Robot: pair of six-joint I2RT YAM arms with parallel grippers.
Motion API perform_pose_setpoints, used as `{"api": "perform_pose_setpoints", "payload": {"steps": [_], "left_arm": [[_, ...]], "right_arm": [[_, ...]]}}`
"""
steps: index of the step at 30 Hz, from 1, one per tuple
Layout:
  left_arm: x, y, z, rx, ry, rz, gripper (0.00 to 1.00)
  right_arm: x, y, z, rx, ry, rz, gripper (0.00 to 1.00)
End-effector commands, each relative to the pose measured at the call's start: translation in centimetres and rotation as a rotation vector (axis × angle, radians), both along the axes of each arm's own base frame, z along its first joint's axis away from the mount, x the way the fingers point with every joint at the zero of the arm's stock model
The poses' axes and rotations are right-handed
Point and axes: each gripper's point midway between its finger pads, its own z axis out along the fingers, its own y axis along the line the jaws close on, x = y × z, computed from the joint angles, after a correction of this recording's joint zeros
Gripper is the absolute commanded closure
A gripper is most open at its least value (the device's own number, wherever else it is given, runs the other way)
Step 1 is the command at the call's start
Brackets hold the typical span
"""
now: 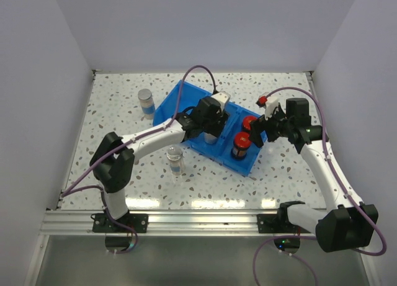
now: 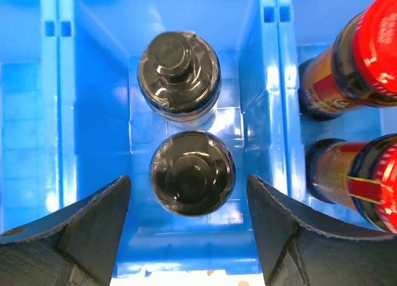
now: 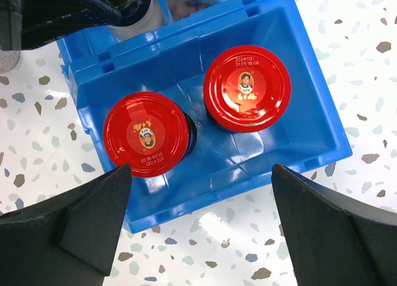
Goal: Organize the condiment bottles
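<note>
Black-top shaker bottle (image 2: 192, 182) stands in the blue bin's (image 1: 170, 109) middle compartment. Left gripper (image 2: 188, 180) straddles it, jaws apart, no contact. Lift straight up: second black-top shaker (image 2: 178, 75) stands just beyond at 12 o'clock. Right gripper (image 3: 201, 168) hangs wide open over the red-cap jars (image 3: 146, 134). Outside the bin: near silver-lid jar (image 1: 175, 159) at its 7 o'clock, far silver-lid jar (image 1: 146, 102) at 10 o'clock.

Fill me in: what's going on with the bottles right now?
The left gripper hovers open over the middle compartment of the blue bin, its jaws either side of the nearer of two black-topped jars standing there. The right gripper hangs open above the two red-capped jars in the right compartment. Two silver-lidded jars stand on the table, outside the bin.
</note>
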Motion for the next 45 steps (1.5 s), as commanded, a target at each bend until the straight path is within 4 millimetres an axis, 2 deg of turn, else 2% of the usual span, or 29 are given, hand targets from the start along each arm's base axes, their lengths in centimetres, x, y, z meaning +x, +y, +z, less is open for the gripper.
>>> {"api": "perform_pose_setpoints", "payload": {"steps": [1, 5, 7, 8, 9, 13, 16, 18, 20, 23, 27, 31, 37, 45], "left_arm": [[0.8, 0.2, 5.1, -0.093, -0.106, 0.028, 0.21], [0.1, 1.4, 8.1, -0.123, -0.157, 0.032, 0.17], [-0.8, 2.8, 9.8, -0.133, -0.196, 0.036, 0.13], [-1.4, 3.7, 11.9, -0.161, -0.234, 0.039, 0.11], [-2.1, 4.6, 11.3, -0.151, -0.230, 0.045, 0.06], [-4.8, 7.8, 11.9, -0.192, -0.247, 0.075, 0.00], [-6.9, 10.6, 10.7, -0.201, -0.209, 0.144, 0.00], [-8.3, 12.9, 9.0, -0.183, -0.139, 0.237, 0.00], [-9.9, 14.3, 7.5, -0.184, -0.057, 0.302, 0.00], [-12.1, 15.0, 5.2, -0.205, 0.049, 0.331, 0.00], [-13.7, 14.8, 4.2, -0.255, 0.123, 0.330, 0.00], [-14.0, 14.6, 3.3, -0.267, 0.147, 0.333, 0.00], [-14.0, 13.6, 0.9, -0.211, 0.209, 0.312, 0.00], [-12.1, 14.7, -0.4, -0.127, 0.152, 0.396, 0.03]], "right_arm": [[0.4, -0.1, 0.9, 0.003, -0.048, 0.004, 0.02], [0.3, 0.0, 0.9, 0.001, -0.050, 0.013, 0.02], [0.3, 0.0, 0.9, -0.002, -0.054, 0.018, 0.01], [0.3, 0.0, 1.0, -0.003, -0.056, 0.023, 0.01], [0.2, 0.1, 0.9, -0.002, -0.055, 0.028, 0.01], [0.0, 0.2, 0.9, -0.003, -0.058, 0.040, 0.01], [0.0, 0.1, 0.9, -0.007, -0.058, 0.040, 0.02], [0.1, 0.0, 0.8, -0.009, -0.056, 0.037, 0.01], [0.1, 0.0, 0.8, -0.010, -0.056, 0.036, 0.01], [0.2, 0.0, 0.8, -0.012, -0.057, 0.034, 0.01], [0.1, 0.0, 0.7, -0.012, -0.054, 0.034, 0.01], [0.2, -0.1, 0.6, -0.015, -0.054, 0.033, 0.01], [0.1, -0.1, 0.8, -0.014, -0.058, 0.034, 0.01], [0.0, 0.0, 0.9, -0.012, -0.062, 0.038, 0.01]]}}
